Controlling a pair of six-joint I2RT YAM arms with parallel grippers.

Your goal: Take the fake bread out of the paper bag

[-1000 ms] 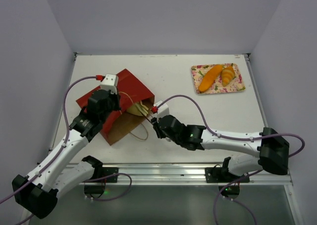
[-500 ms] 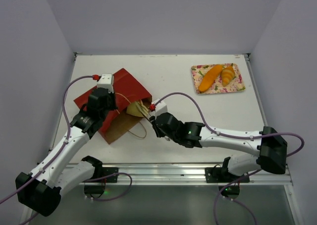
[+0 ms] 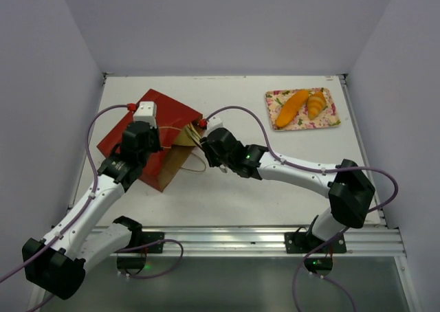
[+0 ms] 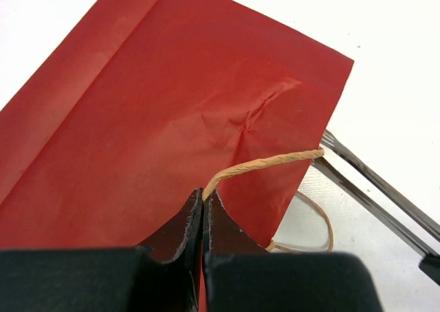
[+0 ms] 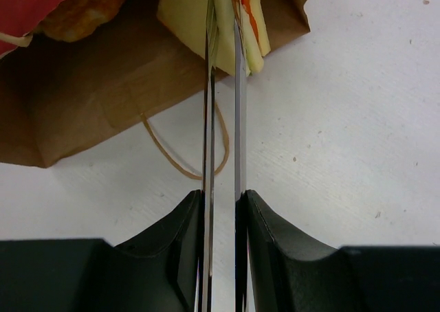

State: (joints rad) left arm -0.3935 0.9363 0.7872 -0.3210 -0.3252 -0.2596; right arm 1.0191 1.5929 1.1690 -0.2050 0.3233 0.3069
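The red paper bag (image 3: 141, 126) lies flat at the left, its brown mouth facing right. My left gripper (image 3: 157, 149) is shut on its tan loop handle (image 4: 265, 164), pinched at the fingertips in the left wrist view (image 4: 203, 201). My right gripper (image 3: 206, 147) is shut on metal tongs (image 5: 221, 106). Their two blades reach into the bag's mouth on either side of a pale yellow layered piece of fake bread (image 5: 185, 16). This piece also shows in the top view (image 3: 185, 137). A brown bread piece (image 5: 82, 13) lies deeper inside the bag.
A pink-flowered tray (image 3: 330, 119) at the back right holds an orange loaf (image 3: 291, 108) and a croissant (image 3: 315, 105). The bag's second handle (image 5: 182, 162) loops on the table under the tongs. Walls close in the table on the left, back and right.
The right gripper with the tongs has moved back and left to the bag's mouth. The bag has shifted back and turned a little. The left gripper keeps its hold on the handle.
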